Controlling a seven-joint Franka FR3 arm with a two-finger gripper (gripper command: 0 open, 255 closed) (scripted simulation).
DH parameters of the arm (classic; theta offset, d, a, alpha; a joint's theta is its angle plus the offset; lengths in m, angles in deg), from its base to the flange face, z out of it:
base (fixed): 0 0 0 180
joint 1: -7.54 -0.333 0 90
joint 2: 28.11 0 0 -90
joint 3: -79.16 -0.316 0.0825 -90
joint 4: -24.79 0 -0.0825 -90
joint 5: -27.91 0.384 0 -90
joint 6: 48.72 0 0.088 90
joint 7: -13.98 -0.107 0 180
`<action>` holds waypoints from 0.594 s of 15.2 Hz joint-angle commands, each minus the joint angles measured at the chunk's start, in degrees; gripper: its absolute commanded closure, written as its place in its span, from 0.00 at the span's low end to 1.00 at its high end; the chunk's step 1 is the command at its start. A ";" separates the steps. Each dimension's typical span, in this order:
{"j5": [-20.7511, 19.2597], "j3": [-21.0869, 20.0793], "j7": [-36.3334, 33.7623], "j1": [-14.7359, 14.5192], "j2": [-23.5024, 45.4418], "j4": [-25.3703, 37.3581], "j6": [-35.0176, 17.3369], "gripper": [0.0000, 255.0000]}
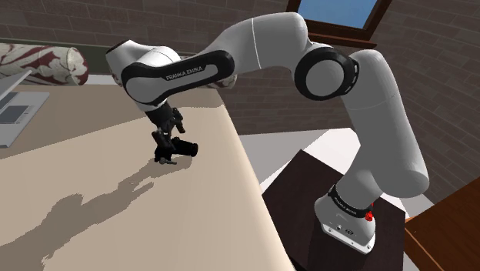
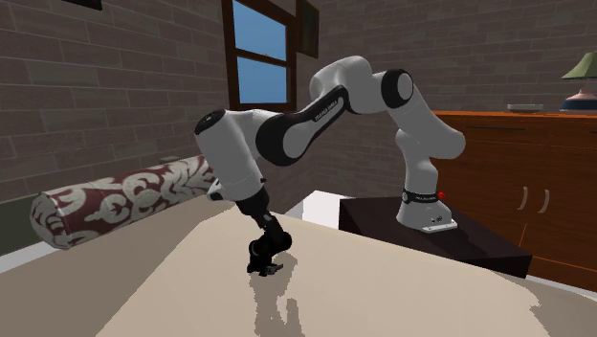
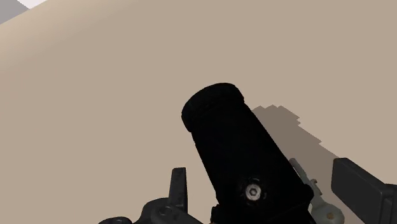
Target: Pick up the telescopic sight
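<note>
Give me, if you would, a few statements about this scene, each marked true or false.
1. The telescopic sight is black. True.
2. The gripper has its fingers pressed together with nothing between them. False: they stand apart, low over the beige surface, with the sight between them.
3. A red and white patterned bolster lies along the brick wall. True.
4. The arm's stand is a white box. False: it is a dark box.
</note>
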 commanded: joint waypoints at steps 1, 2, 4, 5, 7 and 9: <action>-0.04 0.02 -0.05 0.05 0.15 -0.43 -0.60 0.00; -0.03 0.01 -0.11 0.02 0.14 -0.51 -0.66 1.00; -0.03 0.00 -0.13 0.00 0.18 -0.45 -0.63 1.00; -0.03 0.01 -0.12 0.01 0.15 -0.47 -0.63 1.00; -0.03 0.00 -0.15 -0.03 0.24 -0.35 -0.59 1.00; -0.03 0.01 -0.14 -0.02 0.24 -0.39 -0.63 1.00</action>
